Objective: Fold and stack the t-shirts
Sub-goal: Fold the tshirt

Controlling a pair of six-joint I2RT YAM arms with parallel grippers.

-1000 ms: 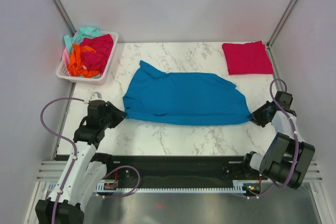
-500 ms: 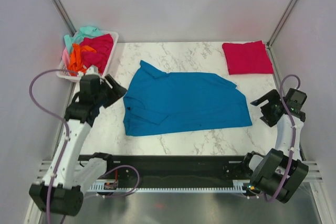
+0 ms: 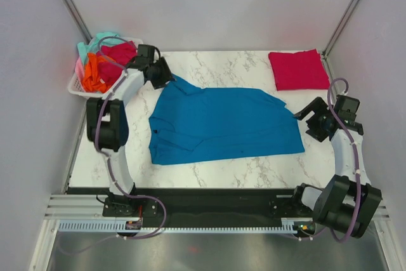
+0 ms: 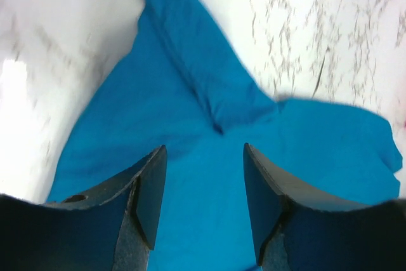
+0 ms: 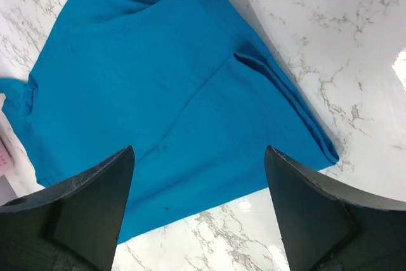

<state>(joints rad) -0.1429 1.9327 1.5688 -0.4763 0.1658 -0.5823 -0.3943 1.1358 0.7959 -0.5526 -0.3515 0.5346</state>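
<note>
A teal-blue t-shirt [image 3: 222,124] lies spread flat on the marble table, its sleeve pointing to the far left. A folded crimson t-shirt [image 3: 298,69] lies at the far right corner. My left gripper [image 3: 162,74] is open and empty above the blue shirt's far-left sleeve [image 4: 209,87]. My right gripper [image 3: 312,117] is open wide and empty, just above the shirt's right edge [image 5: 190,106]. Magenta, orange, mint and pink shirts [image 3: 104,65] are piled in the basket.
A white plastic basket [image 3: 122,92] stands at the far left corner, next to the left arm. Bare marble [image 3: 216,171] lies between the blue shirt and the near edge. Grey walls enclose the table on three sides.
Both grippers let go of the blue shirt's near edge. The left arm swung far up to the shirt's far-left sleeve. The right gripper rose and moved back along the right edge.
</note>
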